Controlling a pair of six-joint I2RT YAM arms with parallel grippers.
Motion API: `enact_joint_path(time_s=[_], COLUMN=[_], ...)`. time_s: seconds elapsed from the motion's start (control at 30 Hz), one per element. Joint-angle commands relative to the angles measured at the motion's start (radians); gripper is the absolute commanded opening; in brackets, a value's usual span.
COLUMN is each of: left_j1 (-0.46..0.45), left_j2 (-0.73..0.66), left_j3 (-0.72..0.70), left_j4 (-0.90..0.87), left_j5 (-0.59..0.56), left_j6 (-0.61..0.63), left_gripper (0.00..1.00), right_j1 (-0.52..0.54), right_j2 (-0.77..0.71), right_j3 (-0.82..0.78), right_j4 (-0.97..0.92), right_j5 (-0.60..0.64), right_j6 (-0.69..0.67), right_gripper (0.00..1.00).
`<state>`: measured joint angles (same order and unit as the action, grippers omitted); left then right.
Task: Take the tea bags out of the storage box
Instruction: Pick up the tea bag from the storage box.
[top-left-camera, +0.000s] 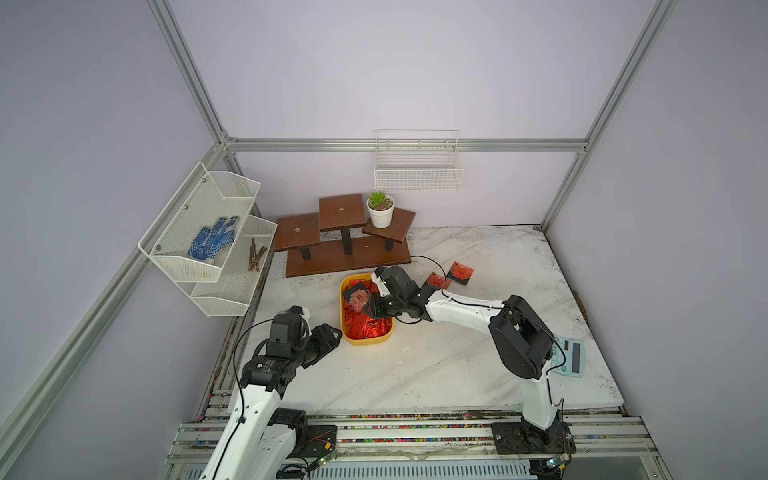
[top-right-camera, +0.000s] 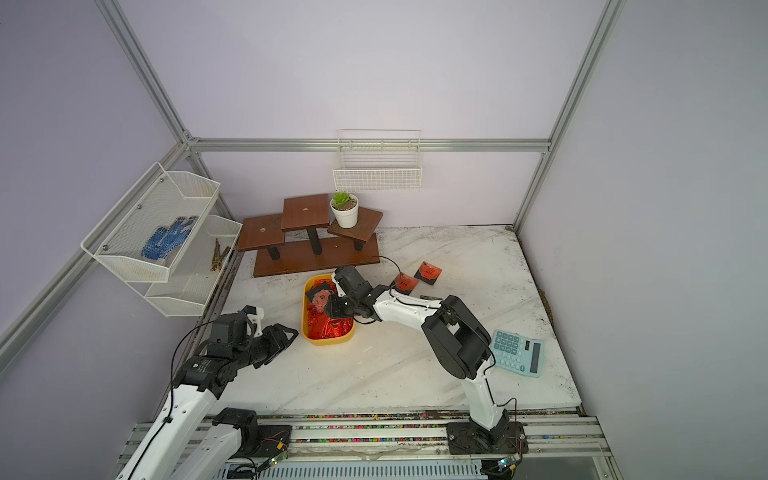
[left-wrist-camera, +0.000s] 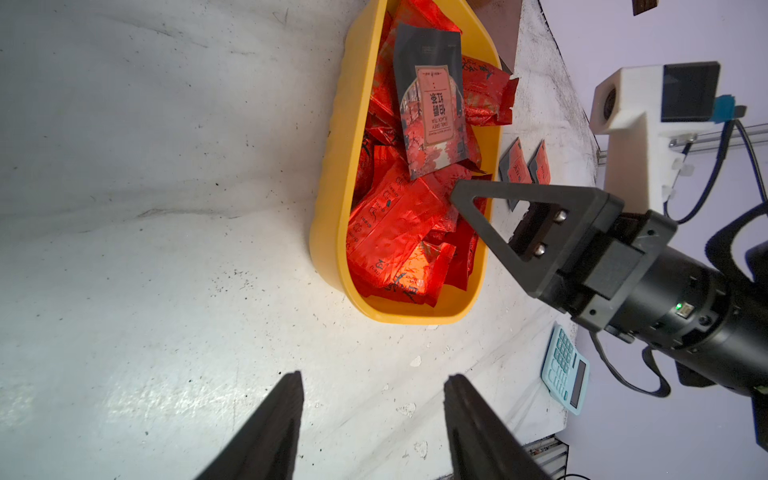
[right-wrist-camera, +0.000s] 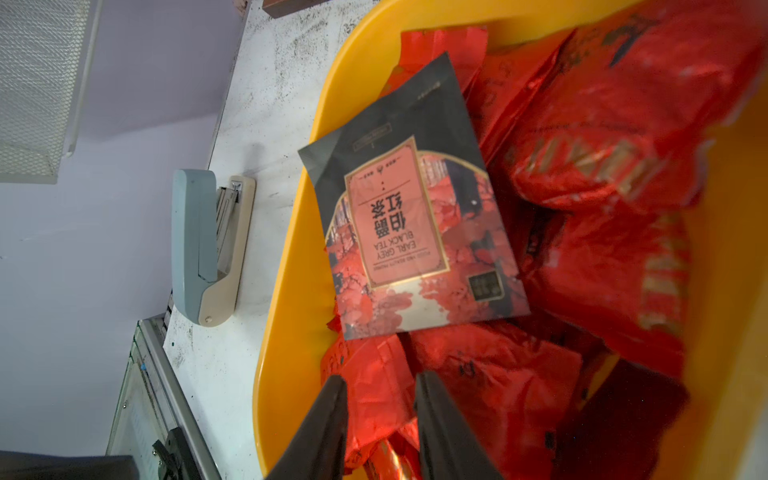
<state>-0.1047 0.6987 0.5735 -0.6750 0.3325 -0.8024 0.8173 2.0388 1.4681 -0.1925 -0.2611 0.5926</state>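
White links (top-left-camera: 461, 309), black joints (top-left-camera: 521, 336), black cables (left-wrist-camera: 753, 156), triangular black jaws.

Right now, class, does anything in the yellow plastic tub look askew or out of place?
Yes: a square black packet with a red label lies tilted atop the red foil sachets, one corner over the rim of the yellow tub.

Table (top-left-camera: 415, 365), white marble-look top. Storage box (top-left-camera: 365, 340) = ref. Wooden stand (top-left-camera: 345, 259) just behind; 2 tea bags (top-left-camera: 461, 272) near, right; calculator (top-right-camera: 517, 353) well apart, front-right.

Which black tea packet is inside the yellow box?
The black packet lying on the red sachets in the yellow box. The other two black packets lie outside, on the table.
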Motion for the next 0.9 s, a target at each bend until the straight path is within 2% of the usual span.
enact_joint_path(time_s=[0.0,0.23,0.53,0.67,0.87], left_j1=[0.006,0.005,0.008,0.008,0.007], left_j2=[0.002,0.028,0.042,0.036,0.025], left_j3=[-0.006,0.001,0.0,-0.002,0.0], left_j4=[0.031,0.048,0.061,0.061,0.058], left_j5=[0.014,0.027,0.037,0.038,0.041], left_j6=[-0.011,-0.007,-0.006,-0.01,-0.015], left_gripper=[0.58,0.58,0.58,0.58,0.58], right_j1=[0.01,0.011,0.016,0.015,0.013], right_j2=[-0.018,-0.012,0.004,-0.002,-0.067], right_j3=[-0.003,-0.011,0.014,0.012,-0.013], right_j4=[-0.031,-0.021,-0.008,-0.004,0.017], right_j5=[0.034,0.02,-0.031,-0.05,-0.097], right_j6=[-0.028,-0.019,-0.007,0.004,0.035], right_gripper=[0.36,0.36,0.17,0.02,0.0])
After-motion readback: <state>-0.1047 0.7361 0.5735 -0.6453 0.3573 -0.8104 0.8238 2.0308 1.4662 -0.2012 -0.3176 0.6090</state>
